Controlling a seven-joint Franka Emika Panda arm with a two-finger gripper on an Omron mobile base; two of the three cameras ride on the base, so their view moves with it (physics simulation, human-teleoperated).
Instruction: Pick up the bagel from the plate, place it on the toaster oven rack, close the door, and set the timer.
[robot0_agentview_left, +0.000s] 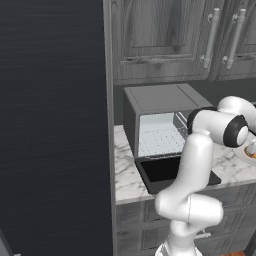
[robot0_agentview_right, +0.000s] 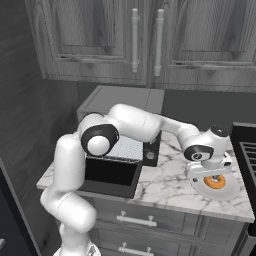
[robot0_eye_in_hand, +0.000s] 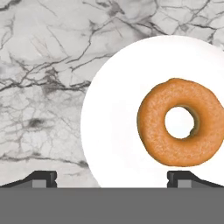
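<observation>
- The bagel (robot0_eye_in_hand: 180, 122) lies flat on a white plate (robot0_eye_in_hand: 113, 131), an orange-brown ring with the plate showing through its hole.
- In the hand view the bagel sits at about the middle of the plate, apart from the rim.
- In the right base view the bagel (robot0_agentview_right: 216, 182) shows as a small orange ring on the plate (robot0_agentview_right: 227, 192), directly under the hand.
- The gripper (robot0_eye_in_hand: 111, 178) hangs above the plate with its jaws spread wide and nothing between them.
- One fingertip (robot0_eye_in_hand: 43, 178) stands over the bare marble at about 7 o'clock of the hand view; the other is over the plate just below the bagel, at the bagel's 6 o'clock.
- The bagel therefore lies off centre from the gripper, toward its 2 o'clock, and neither fingertip touches it.
- In the right base view the gripper (robot0_agentview_right: 214, 172) is at the end of the outstretched arm, close over the plate.
- The plate rests on the marble counter (robot0_agentview_right: 165, 187), near its front edge.
- At about 9 o'clock from the plate in the right base view stands the toaster oven (robot0_agentview_right: 122, 102), well apart from the plate.
- Its door (robot0_agentview_left: 165, 172) is folded down flat over the counter, dark glass up.
- Inside, the pale rack (robot0_agentview_left: 160, 142) spans the width of the oven (robot0_agentview_left: 160, 97).
- Grey cabinets (robot0_agentview_right: 135, 40) with bar handles hang above.
</observation>
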